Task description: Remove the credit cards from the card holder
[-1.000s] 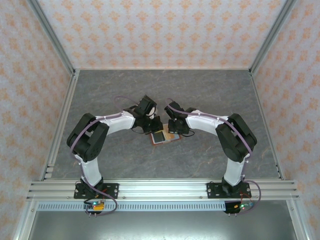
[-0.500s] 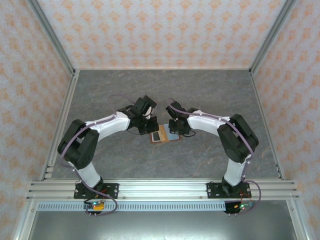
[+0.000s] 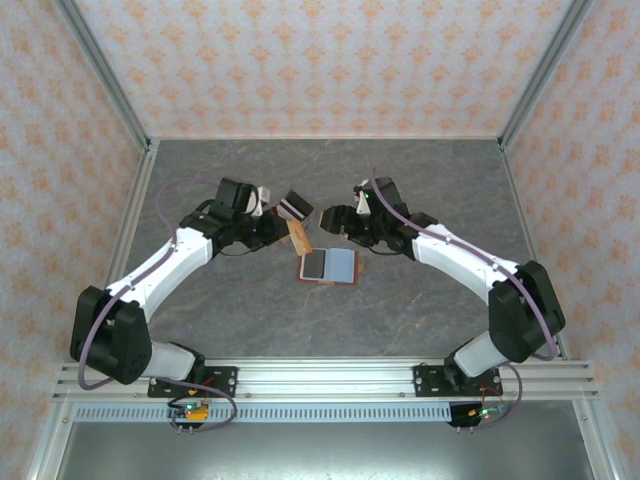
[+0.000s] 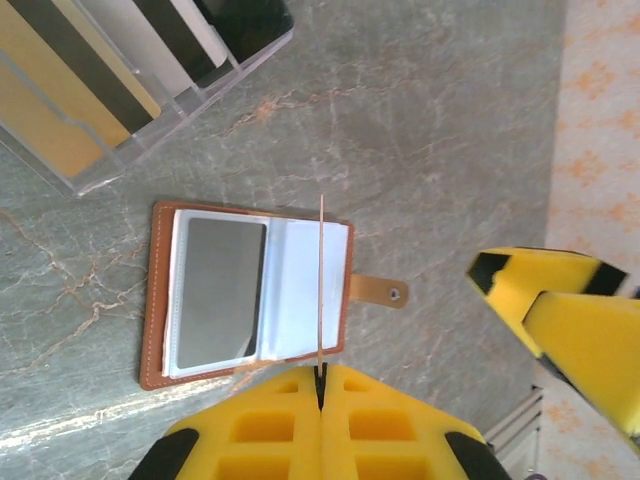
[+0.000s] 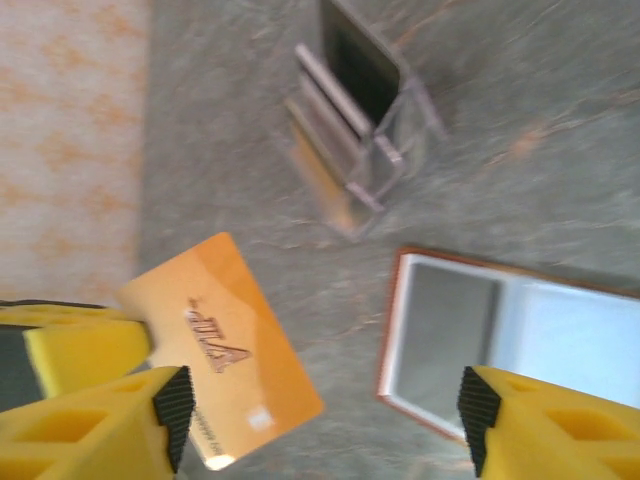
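While the card holder (image 3: 328, 266) lies open mid-frame in the top view, the left gripper (image 3: 292, 222) pinches an orange card (image 3: 296, 238) at its upper left. Left wrist: holder flat at centre-left, card edge-on over it. Right wrist: right gripper (image 5: 322, 405) spread, holder lower right.

Two-arm robot.
- left arm (image 3: 160, 265), right arm (image 3: 460, 265): white links, black joints
- cables (image 3: 172, 190): purple
- bases (image 3: 190, 380): black, bolted
- left hand (image 4: 322, 372), right hand (image 5: 318, 415): yellow foam fingers (image 4: 270, 435), black-edged
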